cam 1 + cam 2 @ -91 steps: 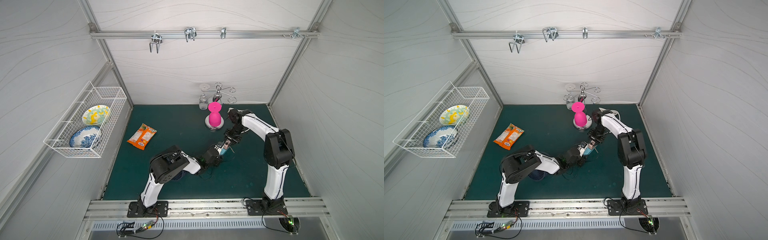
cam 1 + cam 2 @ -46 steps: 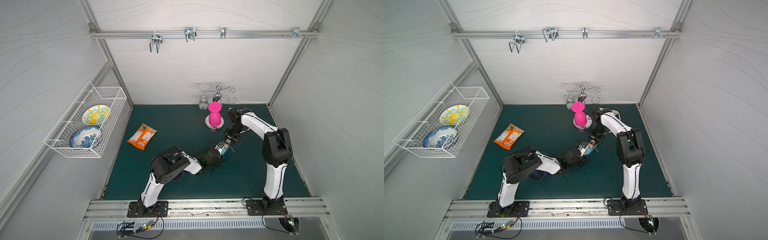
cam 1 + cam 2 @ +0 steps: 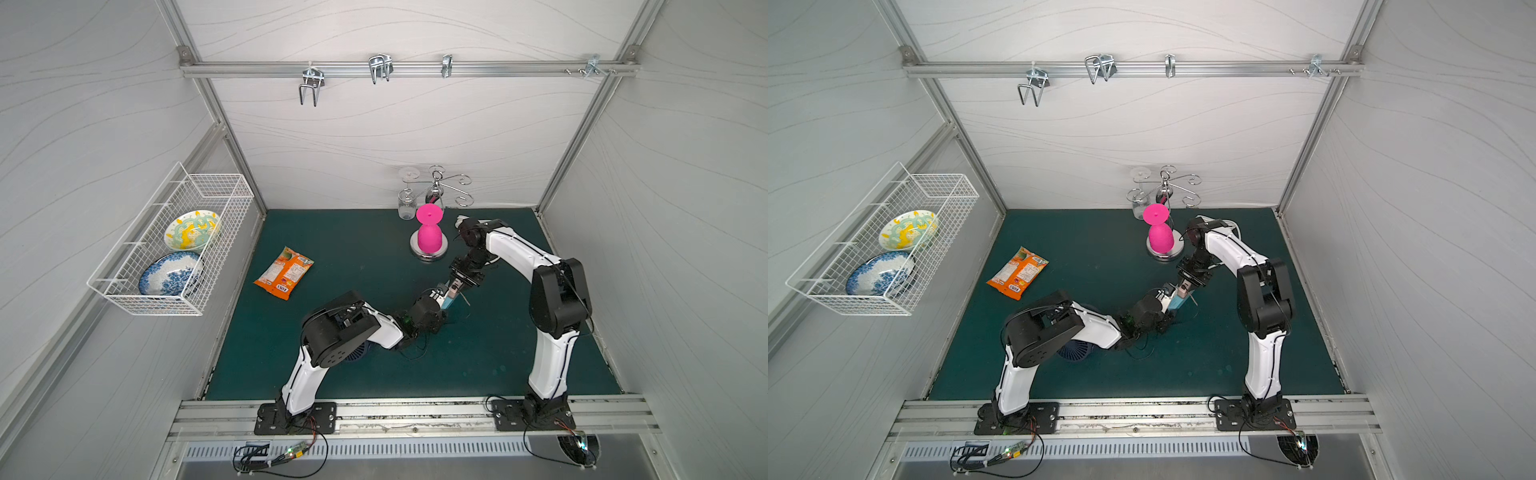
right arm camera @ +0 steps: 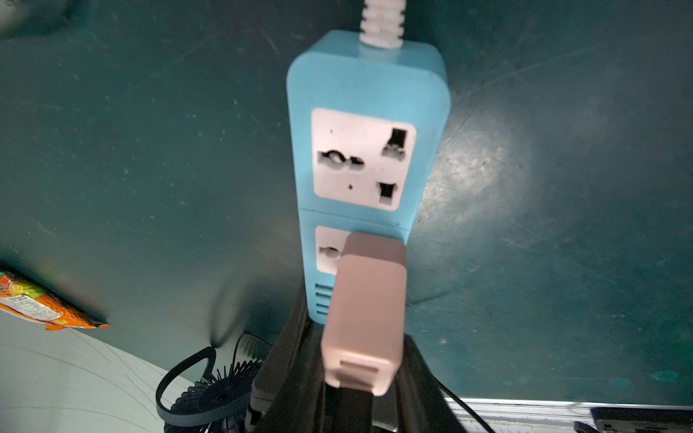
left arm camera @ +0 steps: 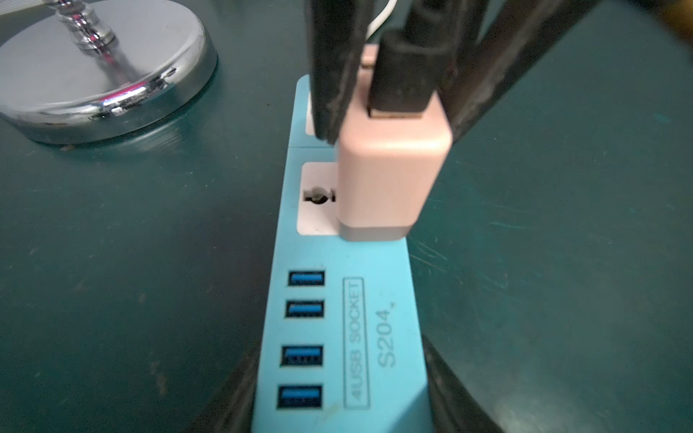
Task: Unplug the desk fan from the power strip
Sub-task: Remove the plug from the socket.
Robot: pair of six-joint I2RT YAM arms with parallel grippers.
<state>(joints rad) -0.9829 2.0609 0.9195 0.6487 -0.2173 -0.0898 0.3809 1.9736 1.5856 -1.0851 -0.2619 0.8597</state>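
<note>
Dark green table (image 3: 374,249) across the lower middle of both top views, walled in white.

White wire basket (image 3: 174,249) at the left edge of the frame, two patterned plates inside.

Left arm's fingers (image 5: 442,393) at the bottom edge of the left wrist view, clamped on either side of the USB end of the short light-blue power strip (image 5: 345,330); only their dark tips visible there.

Right arm's fingers (image 5: 330,75) at the top of that same view, closed on the sides of the small pink cube plug (image 5: 390,176).

Small round navy-blue desk fan (image 3: 1075,351) just left of centre in a top view, mostly under the left arm's elbow, slatted grille showing; also at the bottom left of the right wrist view (image 4: 213,393).

Power strip flat on the table at centre frame in a top view (image 3: 448,301), between the two grippers, thick white cord leaving its far end.

Pink cube plug at the second white socket face, tilted; seated or pulled clear of the socket, cannot tell. Black connector in its top.

Orange snack packet (image 3: 284,272) left of centre, well apart from the strip.

Bright pink vase (image 3: 429,232) upright on a round chrome base (image 5: 93,75), above centre.
</note>
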